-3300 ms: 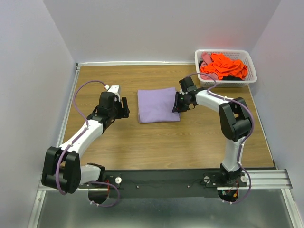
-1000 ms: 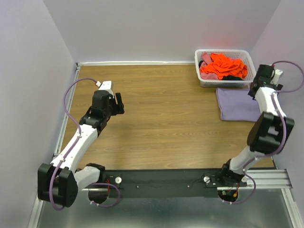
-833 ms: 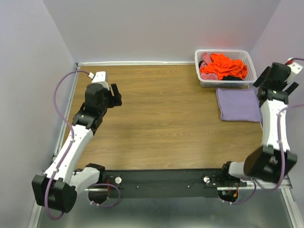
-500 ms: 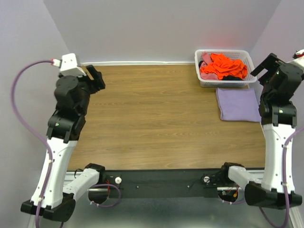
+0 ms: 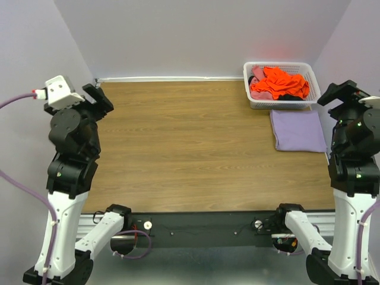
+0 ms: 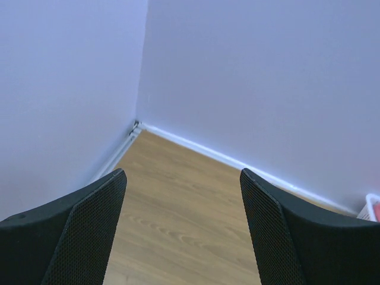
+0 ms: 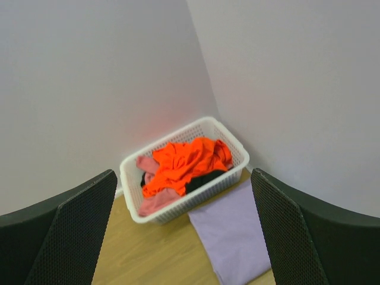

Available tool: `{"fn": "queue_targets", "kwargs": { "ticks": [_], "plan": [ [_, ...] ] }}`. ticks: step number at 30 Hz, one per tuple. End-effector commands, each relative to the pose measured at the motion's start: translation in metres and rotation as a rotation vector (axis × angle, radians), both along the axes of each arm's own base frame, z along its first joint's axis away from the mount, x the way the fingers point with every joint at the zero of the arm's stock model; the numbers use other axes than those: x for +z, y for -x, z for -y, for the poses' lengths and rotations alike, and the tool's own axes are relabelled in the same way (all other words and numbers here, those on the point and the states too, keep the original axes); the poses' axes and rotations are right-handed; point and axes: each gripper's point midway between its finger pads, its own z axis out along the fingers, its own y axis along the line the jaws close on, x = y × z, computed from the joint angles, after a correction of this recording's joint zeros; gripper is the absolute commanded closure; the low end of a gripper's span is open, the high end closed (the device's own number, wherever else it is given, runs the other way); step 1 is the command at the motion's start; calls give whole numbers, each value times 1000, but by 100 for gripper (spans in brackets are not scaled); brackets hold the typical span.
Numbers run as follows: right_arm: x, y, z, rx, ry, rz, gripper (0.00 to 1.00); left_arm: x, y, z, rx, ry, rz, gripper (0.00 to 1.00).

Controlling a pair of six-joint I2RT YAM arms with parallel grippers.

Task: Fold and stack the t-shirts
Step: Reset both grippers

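A folded lavender t-shirt (image 5: pixel 298 130) lies flat on the table just in front of the basket, and shows in the right wrist view (image 7: pixel 237 234) too. Crumpled orange (image 5: pixel 278 82) (image 7: pixel 187 159) and pink (image 5: pixel 257 72) (image 7: pixel 155 203) t-shirts fill the basket, with something dark under them. My right gripper (image 5: pixel 338 93) (image 7: pixel 183 173) hangs open, high above the table's right edge, with nothing between its fingers. My left gripper (image 5: pixel 102 98) (image 6: pixel 183 173) is open and empty, raised over the far left corner.
The white lattice basket (image 5: pixel 252 95) (image 7: pixel 127 163) stands in the far right corner against the walls. Walls close the table (image 5: pixel 190 142) on the left, back and right. A white strip (image 6: pixel 202 151) runs along the foot of the back wall.
The right arm carried the lavender t-shirt from the table's middle to the front of the basket and let go. Over the last second both arms rose and drew back, jaws widening.
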Motion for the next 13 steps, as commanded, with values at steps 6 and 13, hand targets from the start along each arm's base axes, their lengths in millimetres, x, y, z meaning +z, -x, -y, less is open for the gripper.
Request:
{"fn": "queue_targets", "kwargs": {
  "ticks": [6, 13],
  "plan": [
    [-30, -14, -14, 85, 50, -89, 0, -28, -37, 21, -70, 20, -75, 15],
    [-36, -10, -13, 76, 51, -95, 0, -36, -53, 32, -110, 27, -100, 15]
  ]
}}
